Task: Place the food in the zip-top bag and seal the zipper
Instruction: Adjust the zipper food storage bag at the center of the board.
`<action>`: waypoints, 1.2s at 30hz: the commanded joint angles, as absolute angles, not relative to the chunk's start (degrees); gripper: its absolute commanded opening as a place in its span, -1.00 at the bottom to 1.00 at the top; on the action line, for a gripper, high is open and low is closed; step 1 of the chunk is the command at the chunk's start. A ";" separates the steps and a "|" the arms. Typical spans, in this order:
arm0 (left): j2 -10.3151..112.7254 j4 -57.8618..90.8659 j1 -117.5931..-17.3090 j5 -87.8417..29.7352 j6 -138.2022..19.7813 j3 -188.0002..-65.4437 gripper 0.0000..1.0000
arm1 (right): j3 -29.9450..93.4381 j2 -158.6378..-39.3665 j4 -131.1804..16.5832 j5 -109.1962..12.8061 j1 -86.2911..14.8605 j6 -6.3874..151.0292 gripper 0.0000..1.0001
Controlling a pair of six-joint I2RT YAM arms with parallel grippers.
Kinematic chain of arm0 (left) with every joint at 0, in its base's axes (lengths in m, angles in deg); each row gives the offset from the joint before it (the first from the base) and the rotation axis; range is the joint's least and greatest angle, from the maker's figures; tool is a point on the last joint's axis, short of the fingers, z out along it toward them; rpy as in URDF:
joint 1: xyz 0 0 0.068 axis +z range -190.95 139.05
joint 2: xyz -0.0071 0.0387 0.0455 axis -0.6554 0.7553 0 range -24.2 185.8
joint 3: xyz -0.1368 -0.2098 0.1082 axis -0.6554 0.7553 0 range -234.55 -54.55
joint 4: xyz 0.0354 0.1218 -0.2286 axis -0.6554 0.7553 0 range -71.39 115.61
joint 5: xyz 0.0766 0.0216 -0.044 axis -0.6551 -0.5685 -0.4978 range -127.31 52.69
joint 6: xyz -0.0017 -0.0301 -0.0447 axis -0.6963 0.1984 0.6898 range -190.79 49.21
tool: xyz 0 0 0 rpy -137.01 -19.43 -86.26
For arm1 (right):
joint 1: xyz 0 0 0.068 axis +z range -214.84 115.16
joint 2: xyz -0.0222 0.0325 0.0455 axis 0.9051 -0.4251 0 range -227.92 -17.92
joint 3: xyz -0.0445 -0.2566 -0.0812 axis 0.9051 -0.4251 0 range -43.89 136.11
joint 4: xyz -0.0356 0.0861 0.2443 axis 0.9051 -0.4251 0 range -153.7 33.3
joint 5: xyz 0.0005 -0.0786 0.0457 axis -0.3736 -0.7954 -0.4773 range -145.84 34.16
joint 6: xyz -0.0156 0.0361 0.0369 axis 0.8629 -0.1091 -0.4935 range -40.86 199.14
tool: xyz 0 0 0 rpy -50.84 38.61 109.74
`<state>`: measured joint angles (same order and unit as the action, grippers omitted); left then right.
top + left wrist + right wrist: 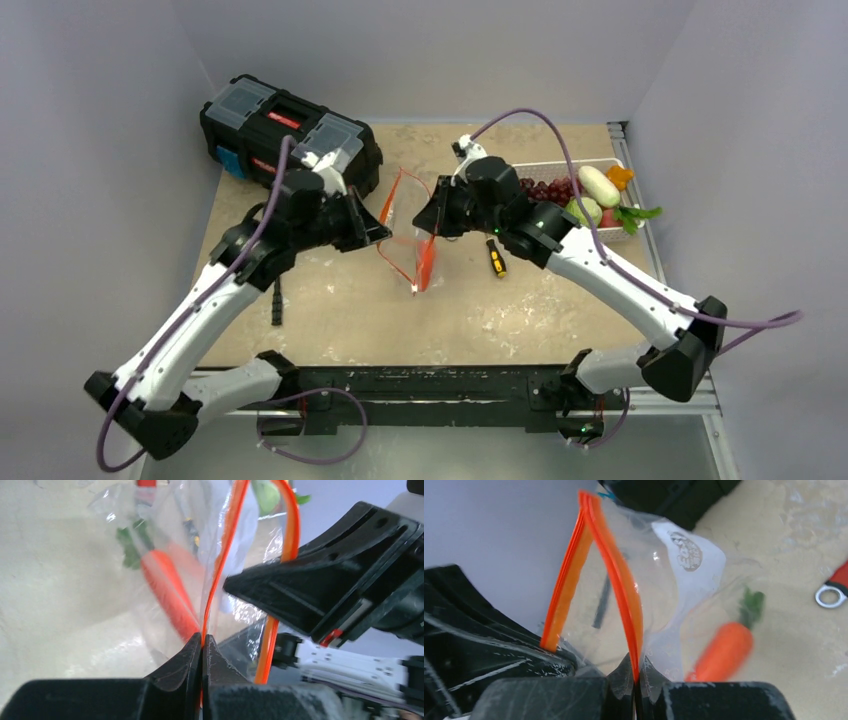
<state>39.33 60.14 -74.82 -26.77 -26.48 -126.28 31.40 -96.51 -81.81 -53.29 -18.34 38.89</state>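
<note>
The clear zip-top bag [408, 225] hangs above the table between my two grippers, with its mouth held apart. My left gripper [381, 233] is shut on one red-orange zipper strip [220, 575]. My right gripper [430, 216] is shut on the other strip [624, 595]. An orange carrot [427, 262] lies inside the bag, and it also shows in the left wrist view [167, 592] and the right wrist view [724, 650]. The dark red grapes [550, 190], white-green radish [598, 185], orange piece [621, 177], green cabbage [585, 210] and leafy greens [637, 214] sit in the basket.
The white slotted basket [560, 166] stands at the back right. A yellow-black screwdriver [495, 258] lies just right of the bag. A red-handled wrench [831, 592] lies on the table. A black toolbox [290, 130] stands at the back left. A small dark object [277, 300] lies near the left arm.
</note>
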 commanded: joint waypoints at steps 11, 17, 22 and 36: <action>34.35 62.93 -75.09 -27.20 -14.00 -118.65 -1.00 | 26.34 -94.58 -79.69 -50.65 -16.37 47.33 -1.00; 26.64 64.23 -75.37 -28.06 -12.38 -121.92 -1.00 | 32.34 -90.21 -81.84 -48.94 -16.04 48.42 -1.00; 25.84 63.18 -75.29 -29.26 -12.05 -117.81 -1.00 | 26.08 -87.75 -75.86 -48.51 -16.06 45.28 -1.00; 33.41 68.10 -73.47 -29.71 -15.34 -127.69 -1.00 | 41.69 -95.70 -89.77 -57.71 -15.92 61.06 -1.00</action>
